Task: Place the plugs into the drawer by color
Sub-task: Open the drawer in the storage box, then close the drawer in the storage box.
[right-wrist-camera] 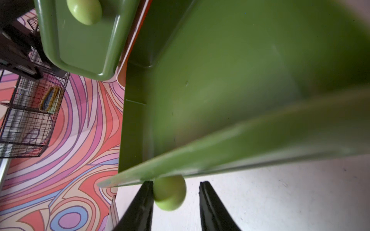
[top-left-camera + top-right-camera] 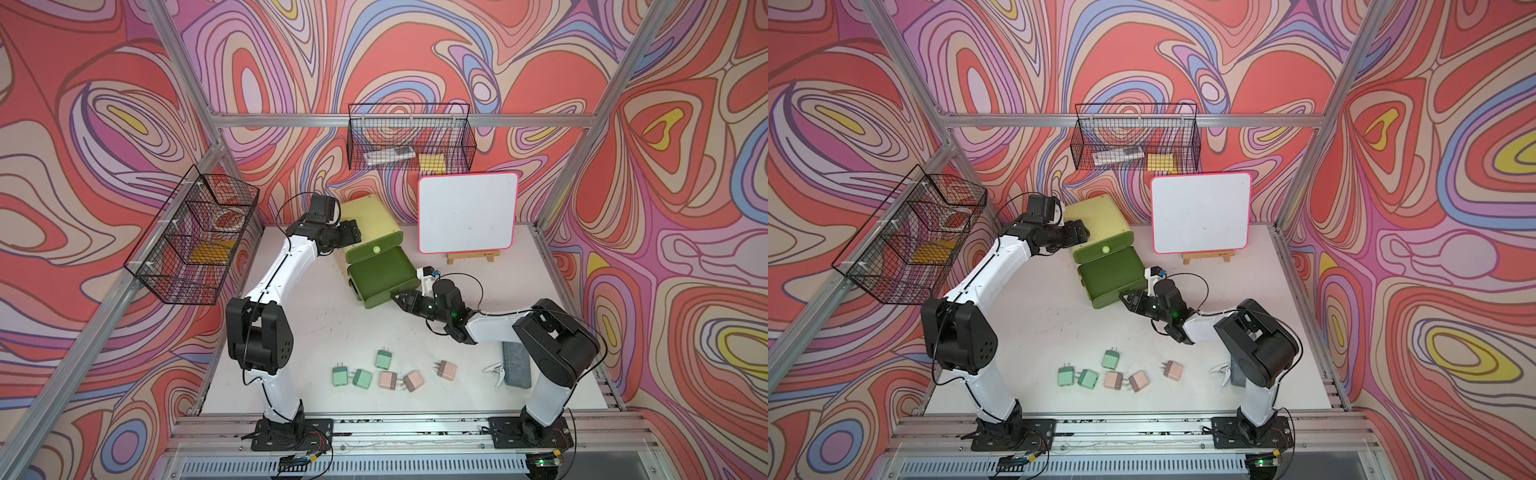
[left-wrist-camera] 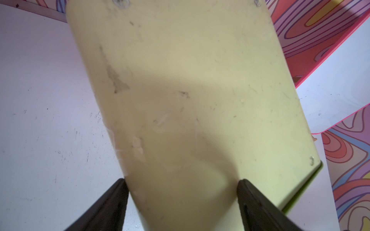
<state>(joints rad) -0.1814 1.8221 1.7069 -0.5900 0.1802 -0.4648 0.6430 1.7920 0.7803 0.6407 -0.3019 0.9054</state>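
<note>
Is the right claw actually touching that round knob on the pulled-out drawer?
Touching. The right wrist view shows one finger against the knob, a gap beside the other; jaws open.

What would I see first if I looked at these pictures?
Loud swirly pink and red walls wrap the whole scene. At the back of the white table, a yellow drawer chest has one green drawer pulled out, with the right gripper at its knob. Near the front lie mint plugs and pink plugs.

Drawer (image 2: 380,274) pulled open; six plugs (image 2: 387,379) loose on table.
</note>
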